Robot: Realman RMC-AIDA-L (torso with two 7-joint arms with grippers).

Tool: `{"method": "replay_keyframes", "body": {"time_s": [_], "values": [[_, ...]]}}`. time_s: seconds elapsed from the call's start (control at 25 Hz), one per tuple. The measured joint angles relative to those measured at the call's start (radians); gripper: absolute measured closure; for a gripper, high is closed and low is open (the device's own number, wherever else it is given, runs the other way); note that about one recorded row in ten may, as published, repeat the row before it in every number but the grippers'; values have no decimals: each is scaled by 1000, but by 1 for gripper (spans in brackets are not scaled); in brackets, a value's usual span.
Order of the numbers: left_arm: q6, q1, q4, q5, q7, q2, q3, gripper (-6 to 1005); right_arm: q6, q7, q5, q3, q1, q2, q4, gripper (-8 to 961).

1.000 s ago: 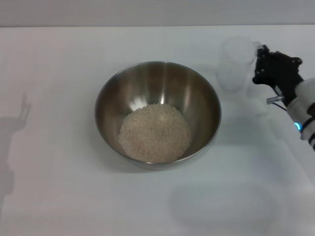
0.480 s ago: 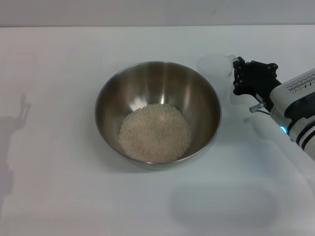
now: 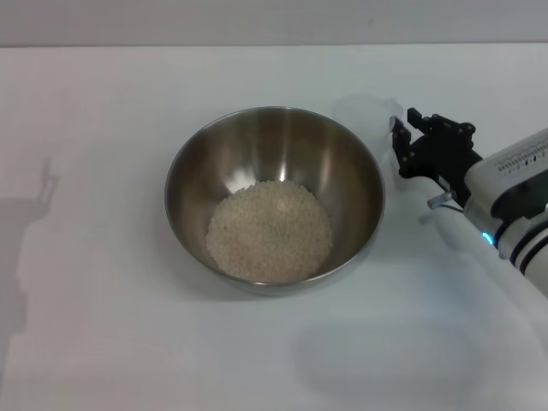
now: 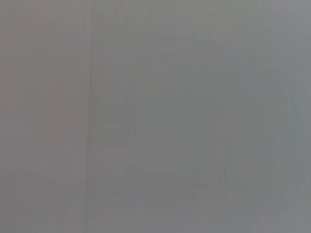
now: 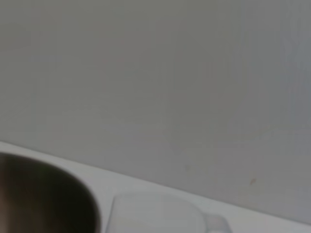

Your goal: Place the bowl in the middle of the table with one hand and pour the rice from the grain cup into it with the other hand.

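The steel bowl (image 3: 274,193) sits in the middle of the white table (image 3: 103,342) and holds a heap of rice (image 3: 269,231). My right gripper (image 3: 400,144) is just right of the bowl's far-right rim, opening at the handle of the clear grain cup (image 3: 364,116). The cup is upright on the table beside the bowl. I cannot tell whether any rice is in the cup. The right wrist view shows the bowl's rim (image 5: 43,194) and the cup (image 5: 155,213). The left gripper is out of view; its wrist view shows only plain grey.
A faint arm shadow (image 3: 34,223) lies at the table's left. The table's far edge (image 3: 274,45) runs across the top of the head view.
My right gripper has moved left toward the bowl with the grain cup, which was lifted a few seconds ago and is now set upright on the table beside the bowl.
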State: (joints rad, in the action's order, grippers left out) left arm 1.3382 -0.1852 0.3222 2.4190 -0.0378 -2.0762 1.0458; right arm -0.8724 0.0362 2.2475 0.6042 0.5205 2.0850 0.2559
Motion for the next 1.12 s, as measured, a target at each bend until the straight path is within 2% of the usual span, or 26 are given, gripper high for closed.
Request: {"method": "replay_keyframes", "body": {"time_s": [0.16, 0.36, 0.6, 0.64, 0.68, 0.72, 0.88, 1.12], "values": [[-4, -5, -1, 0, 0, 0, 1, 170, -39, 0, 1, -11, -42, 0, 10, 659], [1, -1, -2, 0, 0, 1, 3, 170, -101, -1, 1, -6, -93, -2, 30, 558], [5, 2, -7, 4, 2, 2, 1, 171, -274, 11, -19, 5, -200, -2, 48, 437], [8, 4, -8, 6, 4, 2, 1, 171, -327, 12, -23, 9, -227, -4, 52, 334], [10, 5, -8, 6, 4, 2, 0, 171, -440, 16, -31, 25, -281, -2, 51, 232], [11, 5, -8, 6, 3, 2, 0, 171, -440, 16, -31, 25, -281, -2, 51, 209], [6, -3, -20, 4, 2, 2, 0, 170, -666, 19, -69, 41, -381, 2, 41, 115], [0, -11, -44, 6, 6, 0, -1, 170, -808, 21, -108, 32, -419, 3, 14, 115]]}}
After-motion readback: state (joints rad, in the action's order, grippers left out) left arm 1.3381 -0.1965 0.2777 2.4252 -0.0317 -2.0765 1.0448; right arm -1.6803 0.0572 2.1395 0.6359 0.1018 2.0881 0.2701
